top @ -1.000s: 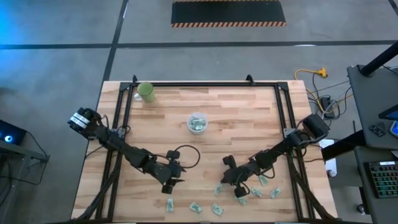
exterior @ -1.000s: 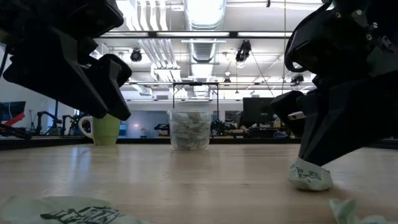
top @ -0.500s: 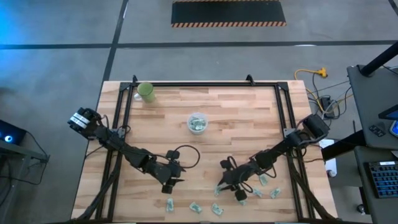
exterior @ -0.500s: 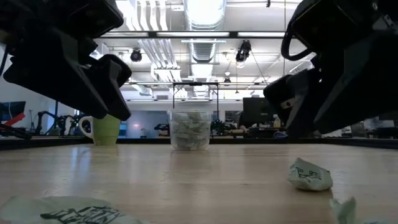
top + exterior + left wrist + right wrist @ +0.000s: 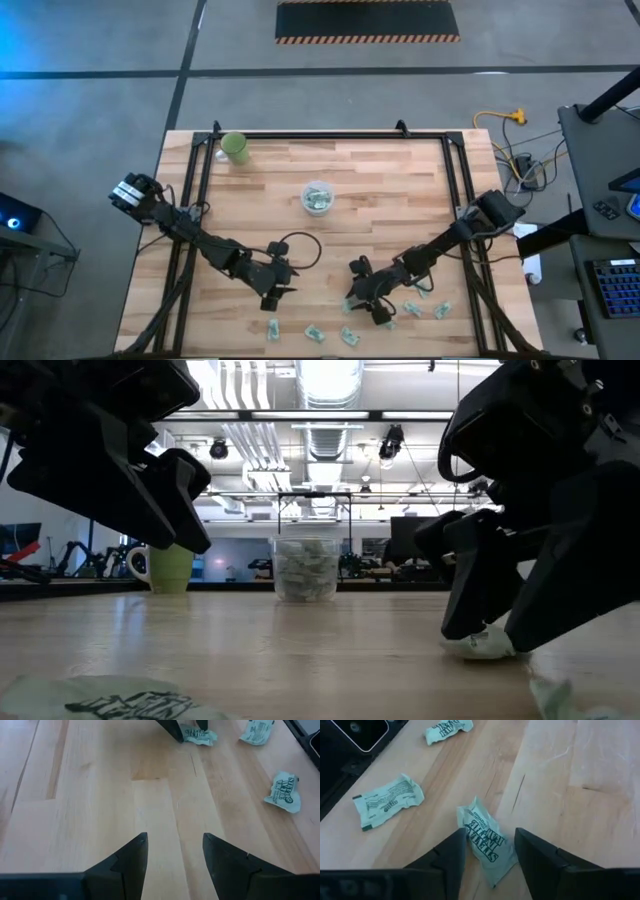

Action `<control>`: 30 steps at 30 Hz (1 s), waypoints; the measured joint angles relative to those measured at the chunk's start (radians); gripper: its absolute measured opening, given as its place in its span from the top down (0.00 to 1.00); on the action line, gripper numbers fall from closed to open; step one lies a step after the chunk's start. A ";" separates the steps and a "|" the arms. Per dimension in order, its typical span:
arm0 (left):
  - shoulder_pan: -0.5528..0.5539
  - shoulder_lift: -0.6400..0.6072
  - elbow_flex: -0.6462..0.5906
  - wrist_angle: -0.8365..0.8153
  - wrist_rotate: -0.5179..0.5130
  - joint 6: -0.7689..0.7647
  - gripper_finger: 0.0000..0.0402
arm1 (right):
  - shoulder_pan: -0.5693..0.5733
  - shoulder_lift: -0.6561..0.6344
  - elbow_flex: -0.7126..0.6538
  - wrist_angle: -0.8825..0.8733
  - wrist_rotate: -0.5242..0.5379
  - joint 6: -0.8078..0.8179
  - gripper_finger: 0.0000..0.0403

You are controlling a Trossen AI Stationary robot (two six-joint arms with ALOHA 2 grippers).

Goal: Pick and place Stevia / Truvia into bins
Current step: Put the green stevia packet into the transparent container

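The right claw is down at the table near the front edge, its two fingers spread with one green-and-white sweetener packet lying between them. The fingers straddle the packet but have not closed on it; in the low view the fingertips reach the wood on either side of a crumpled pale packet.

This packet is plainly light, thin and soft. It is creased and puffed up in the middle, so it should crush easily and may slide on the smooth wood if nudged from one side only. The raised middle fold looks like the best place to pinch, across the narrow width, since the flat edges lie tight to the table and offer little to catch.

More packets lie close by: one off to the side, another farther on, and a loose scatter along the front of the table in the overhead view.

The clear cup stands well apart, near the middle of the table, and already holds a number of packets. A green mug sits at the far left corner.

The left claw hangs above bare wood at the front left, fingers spread and holding nothing.
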 joint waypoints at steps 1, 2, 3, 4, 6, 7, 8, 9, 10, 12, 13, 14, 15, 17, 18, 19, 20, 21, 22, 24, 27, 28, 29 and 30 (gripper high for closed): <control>0.000 0.000 0.000 0.000 0.000 0.000 0.57 | 0.000 0.000 0.000 -0.002 0.001 -0.001 0.61; 0.000 0.000 0.000 0.000 0.000 0.000 0.57 | -0.001 -0.002 0.000 -0.004 0.001 -0.006 0.64; 0.000 0.000 0.000 0.000 0.000 0.000 0.57 | -0.001 -0.005 0.000 -0.009 0.001 -0.010 0.66; 0.000 0.000 0.000 0.000 0.000 0.000 0.57 | -0.001 -0.007 0.000 -0.013 0.002 -0.020 0.69; 0.000 0.000 0.000 0.000 0.000 0.000 0.57 | -0.002 -0.014 -0.001 -0.021 0.002 -0.029 0.76; 0.000 0.000 0.000 0.000 0.000 0.000 0.57 | -0.002 -0.020 -0.002 -0.030 0.003 -0.035 0.79; 0.000 0.000 0.000 0.000 0.000 0.000 0.57 | -0.002 -0.026 -0.003 -0.037 0.004 -0.046 0.83; 0.000 0.000 0.000 0.000 0.000 0.000 0.57 | -0.002 -0.031 -0.004 -0.042 0.004 -0.052 0.86; 0.000 0.000 0.000 0.000 0.000 0.000 0.57 | -0.003 -0.037 -0.005 -0.048 0.004 -0.057 0.89; 0.000 0.000 0.000 0.000 0.000 0.000 0.57 | -0.006 -0.052 -0.006 -0.056 0.011 -0.067 0.94; 0.000 0.000 0.000 0.000 0.001 0.000 0.57 | -0.008 -0.060 -0.006 -0.055 0.019 -0.074 0.95; 0.000 0.000 0.000 0.000 0.001 0.000 0.57 | -0.010 -0.068 -0.006 -0.052 0.021 -0.080 0.97; 0.000 0.000 0.000 0.000 0.001 0.000 0.57 | -0.014 -0.075 -0.006 -0.051 0.024 -0.090 0.97; 0.000 0.000 0.000 0.000 0.001 0.000 0.57 | -0.023 -0.088 -0.005 -0.053 0.027 -0.110 0.97; 0.000 0.000 0.000 0.000 0.001 0.000 0.57 | -0.029 -0.099 -0.005 -0.055 0.034 -0.125 0.97; 0.000 0.000 0.000 -0.001 0.001 0.000 0.57 | -0.036 -0.111 -0.003 -0.055 0.052 -0.139 0.97; 0.000 0.000 0.000 0.000 0.002 0.000 0.57 | -0.043 -0.122 0.002 -0.052 0.080 -0.158 0.97; 0.000 0.000 0.001 0.000 0.003 0.000 0.57 | -0.052 -0.137 0.006 -0.051 0.111 -0.182 0.98; 0.000 -0.001 0.001 -0.001 0.003 0.000 0.57 | -0.062 -0.152 0.009 -0.053 0.148 -0.210 0.98; -0.001 -0.002 0.001 0.000 0.003 0.000 0.57 | -0.085 -0.180 0.018 -0.055 0.232 -0.272 0.98; -0.001 -0.003 0.001 -0.001 0.009 -0.001 0.57 | -0.132 -0.220 0.035 -0.055 0.365 -0.362 0.98; -0.001 -0.003 0.001 -0.001 0.010 -0.001 0.57 | -0.153 -0.230 0.042 -0.054 0.401 -0.389 0.98; -0.001 -0.003 0.001 -0.001 0.010 -0.001 0.57 | -0.176 -0.242 0.050 -0.052 0.428 -0.413 0.98; -0.001 -0.003 0.001 -0.001 0.011 -0.001 0.57 | -0.202 -0.250 0.057 -0.054 0.445 -0.434 0.98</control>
